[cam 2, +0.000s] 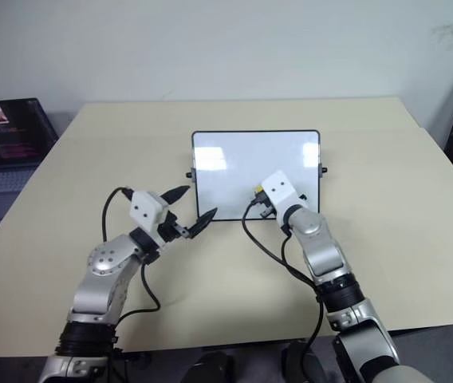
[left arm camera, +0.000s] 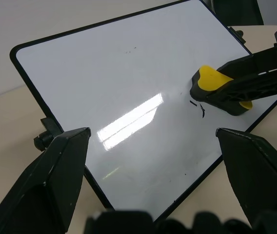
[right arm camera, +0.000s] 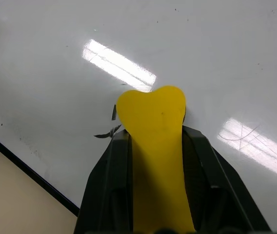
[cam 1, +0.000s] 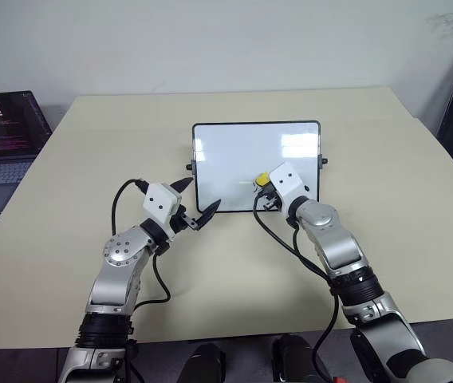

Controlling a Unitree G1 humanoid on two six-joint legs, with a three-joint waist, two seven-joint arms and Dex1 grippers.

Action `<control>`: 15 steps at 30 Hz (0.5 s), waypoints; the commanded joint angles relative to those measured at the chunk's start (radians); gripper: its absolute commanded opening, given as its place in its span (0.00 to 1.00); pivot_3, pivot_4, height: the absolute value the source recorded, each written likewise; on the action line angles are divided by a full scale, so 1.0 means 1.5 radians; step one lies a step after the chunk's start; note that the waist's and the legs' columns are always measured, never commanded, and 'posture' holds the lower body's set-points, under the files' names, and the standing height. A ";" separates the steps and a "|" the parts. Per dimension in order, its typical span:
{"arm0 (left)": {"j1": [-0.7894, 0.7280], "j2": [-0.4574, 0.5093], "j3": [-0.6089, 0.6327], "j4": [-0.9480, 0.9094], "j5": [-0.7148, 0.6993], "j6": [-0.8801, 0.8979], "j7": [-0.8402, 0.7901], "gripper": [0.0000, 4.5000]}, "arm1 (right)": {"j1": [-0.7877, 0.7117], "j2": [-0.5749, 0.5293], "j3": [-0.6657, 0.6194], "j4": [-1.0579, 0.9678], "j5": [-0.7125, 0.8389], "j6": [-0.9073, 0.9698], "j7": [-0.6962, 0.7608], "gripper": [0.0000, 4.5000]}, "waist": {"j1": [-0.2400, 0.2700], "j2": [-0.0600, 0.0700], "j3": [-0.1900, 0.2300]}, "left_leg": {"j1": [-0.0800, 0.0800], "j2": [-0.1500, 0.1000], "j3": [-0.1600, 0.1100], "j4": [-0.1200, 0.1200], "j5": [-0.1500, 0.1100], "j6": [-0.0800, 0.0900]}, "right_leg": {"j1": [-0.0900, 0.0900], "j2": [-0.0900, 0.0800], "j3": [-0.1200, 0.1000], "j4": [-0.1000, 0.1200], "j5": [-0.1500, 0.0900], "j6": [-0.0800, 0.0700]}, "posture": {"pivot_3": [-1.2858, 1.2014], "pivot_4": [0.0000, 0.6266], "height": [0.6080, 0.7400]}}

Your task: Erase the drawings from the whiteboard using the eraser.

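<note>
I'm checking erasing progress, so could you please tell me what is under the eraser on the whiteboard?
The eraser, held in the right tool, lies against the whiteboard. A few black strokes of the drawings peek out beside it. Any marks beneath it are covered.

Bright, even light; glare streaks on whiteboard

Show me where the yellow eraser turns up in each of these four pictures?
Left eye view: eraser, low on the whiteboard, in the right gripper.
Right eye view: same spot.
Left wrist view: at the right, between black fingers.
Right wrist view: centre, running up from the bottom edge.
Shared landmark: the small black marks beside the eraser.
</note>
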 commanded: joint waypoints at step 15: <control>-0.010 0.002 0.004 -0.008 -0.006 -0.007 -0.001 1.00 | -0.057 0.008 -0.011 0.021 0.008 -0.032 -0.027 0.22 | 0.000 0.000 0.000 | 0.000 0.000 0.000 0.000 0.000 0.000 | 0.000 0.000 0.000 0.000 0.000 0.000 | 0.52 0.24 1.00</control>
